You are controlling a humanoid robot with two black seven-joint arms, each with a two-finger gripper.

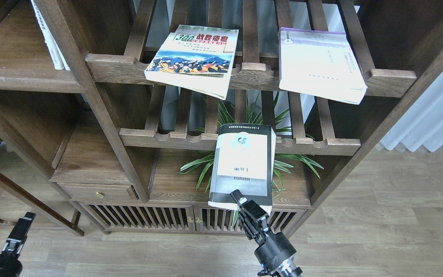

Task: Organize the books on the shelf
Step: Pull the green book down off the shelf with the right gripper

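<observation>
My right gripper (240, 199) is shut on the near edge of the black-grey book (243, 163) with a pale panel. It holds the book in front of the lower slatted rack (321, 145), with the book's far edge over the front rail. The cream "300" book (194, 57) lies on the upper slatted rack (390, 79), overhanging its front rail. The white book with a purple strip (319, 63) lies to its right, also overhanging. The solid dark-brown shelf (17, 75) is at the upper left. My left gripper (23, 225) hangs low at the bottom left, away from everything.
Thin white-spined books (50, 38) lean at the right end of the solid shelf. A green plant (290, 161) stands on the board behind the held book. A small drawer (98, 191) and slatted cabinet doors (148, 221) are below. White curtains (433, 119) hang at the right.
</observation>
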